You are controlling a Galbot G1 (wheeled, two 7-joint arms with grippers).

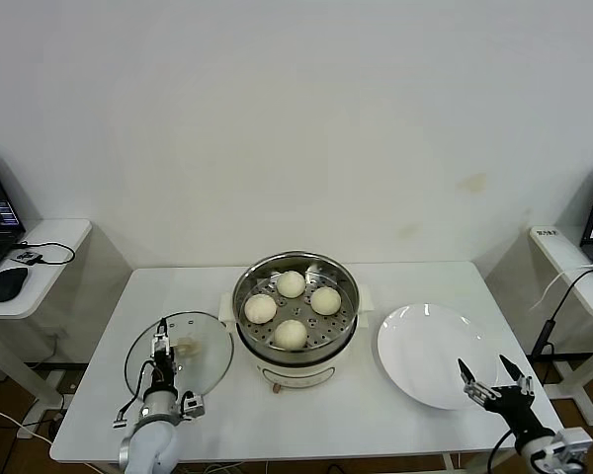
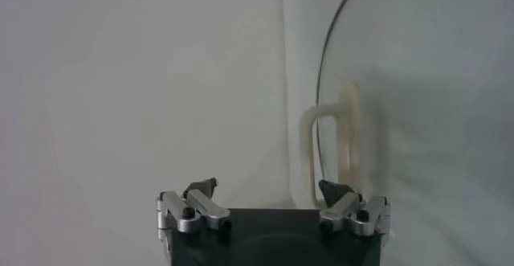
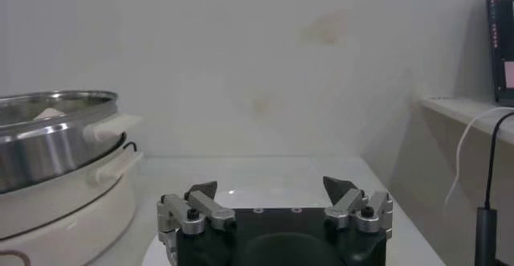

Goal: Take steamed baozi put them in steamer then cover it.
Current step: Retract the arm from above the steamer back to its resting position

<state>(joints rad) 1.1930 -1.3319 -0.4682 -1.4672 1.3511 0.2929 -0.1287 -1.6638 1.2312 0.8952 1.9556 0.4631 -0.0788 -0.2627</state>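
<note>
On the white table, the steamer stands at the centre, uncovered, with four baozi resting apart from one another on its perforated tray, at roughly 12, 3, 6 and 9 o'clock around the tray's middle. The cover lies flat at the steamer's 9 o'clock, its rim just beside the pot's base and well inside the table's left edge. The left tool hangs over the cover's near-left part, beside the cream bar handle; its fingers stand wide apart and hold nothing. An empty white plate sits at the steamer's 3 o'clock, with a narrow strip of bare table between them. The right tool hovers at the plate's 4 o'clock, above its rim and near the table's front right corner, fingers spread wide and empty. Bare table runs along the front edge between the two arms, and behind the steamer toward the wall.
</note>
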